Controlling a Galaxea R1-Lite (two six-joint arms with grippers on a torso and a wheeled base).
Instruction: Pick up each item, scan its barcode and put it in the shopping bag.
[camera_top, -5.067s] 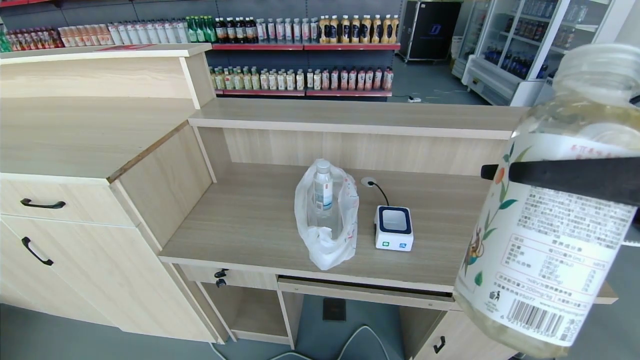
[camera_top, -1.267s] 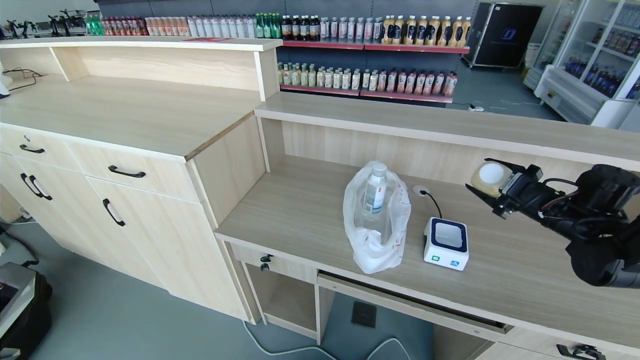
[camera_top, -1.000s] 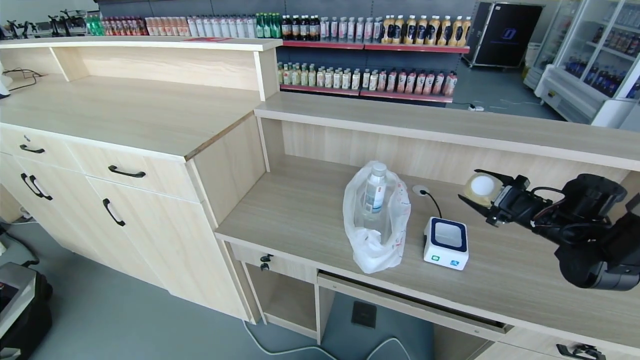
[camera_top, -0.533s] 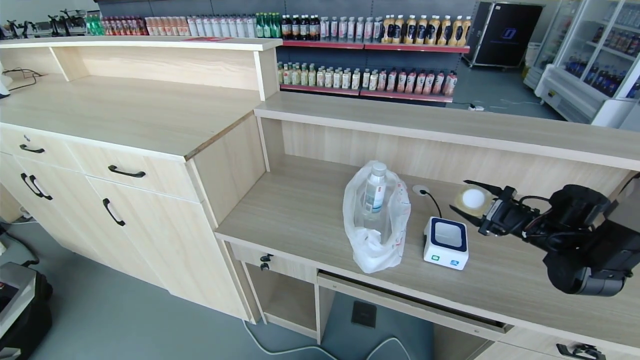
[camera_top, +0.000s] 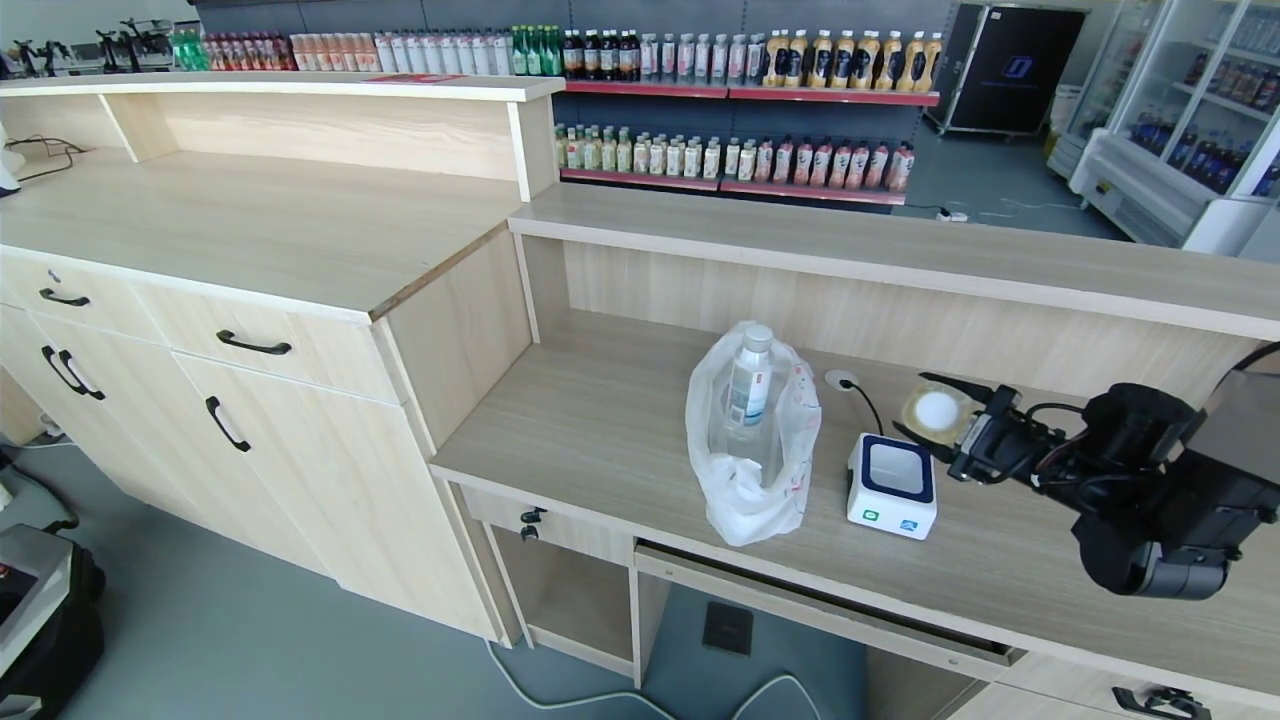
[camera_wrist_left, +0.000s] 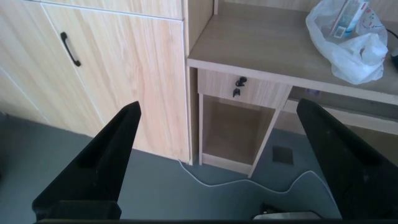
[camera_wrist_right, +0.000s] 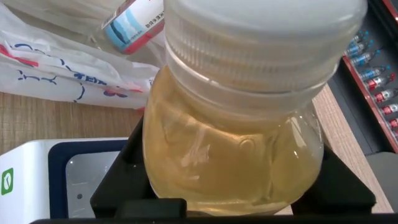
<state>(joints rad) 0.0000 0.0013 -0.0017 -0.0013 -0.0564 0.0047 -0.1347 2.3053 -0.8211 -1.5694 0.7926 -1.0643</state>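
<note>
My right gripper (camera_top: 917, 406) is shut on a tea bottle (camera_top: 938, 409) with pale yellow liquid and a white cap, held tilted just above and to the right of the white scanner (camera_top: 892, 486) on the counter. In the right wrist view the tea bottle (camera_wrist_right: 236, 149) sits between the black fingers (camera_wrist_right: 124, 171), over the scanner (camera_wrist_right: 56, 180) and near the bag (camera_wrist_right: 56, 74). The white shopping bag (camera_top: 745, 500) stands left of the scanner with a water bottle (camera_top: 750, 382) upright inside. My left gripper (camera_wrist_left: 217, 165) hangs open, high in front of the counter.
The scanner's cable (camera_top: 868, 405) runs to a hole in the wooden counter (camera_top: 600, 430). A raised shelf (camera_top: 900, 250) runs behind it and cabinets with black handles (camera_top: 253, 346) stand to the left. A drawer (camera_wrist_left: 242, 87) sits under the counter's edge.
My right gripper has carried the tea bottle down and to the left, closer to the scanner. The bag, water bottle and scanner have stayed put.
</note>
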